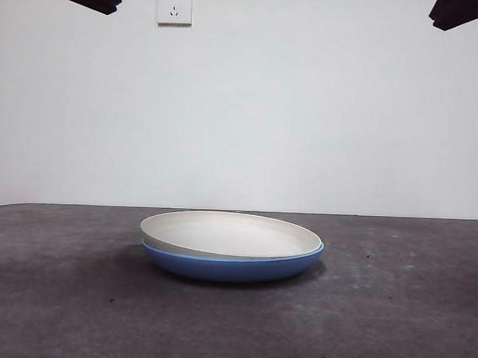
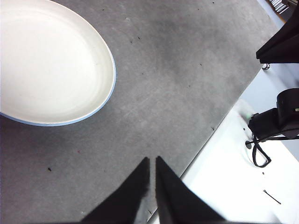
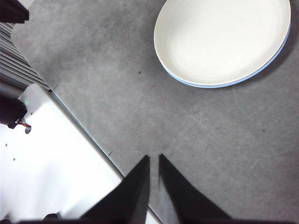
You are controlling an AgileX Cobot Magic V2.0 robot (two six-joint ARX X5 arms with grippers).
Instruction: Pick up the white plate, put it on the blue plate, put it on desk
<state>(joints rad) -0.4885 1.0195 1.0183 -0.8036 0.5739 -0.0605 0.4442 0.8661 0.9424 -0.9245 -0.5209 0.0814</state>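
We see the white plate (image 1: pixel 231 234) nested inside the blue plate (image 1: pixel 232 267), the pair resting on the desk (image 1: pixel 62 298) near its middle. In the front view the white plate sits slightly askew: its rim stands a little proud of the blue rim on one side and meets it on the other, so that the blue shows as a band beneath.

In the left wrist view we find the left gripper (image 2: pixel 152 161) raised above the desk (image 2: pixel 187 70) at its edge, jaws drawn almost together with only a thin slit between them and nothing held. The white plate (image 2: pixel 46 60) lies well apart from these jaws, ahead and off to one side, with the blue plate (image 2: pixel 88 115) visible only as a thin crescent along its edge.

In the right wrist view we see the right gripper (image 3: pixel 153 158) likewise raised over the desk (image 3: pixel 117 93) edge, jaws nearly closed and grasping nothing. The white plate (image 3: pixel 224 39) lies well clear of it, ahead and to one side, the blue plate (image 3: pixel 219 86) edging it as a narrow arc.

Both arms appear in the front view only as black tips at the top corners. A wall socket (image 1: pixel 174 7) is mounted on the wall behind.
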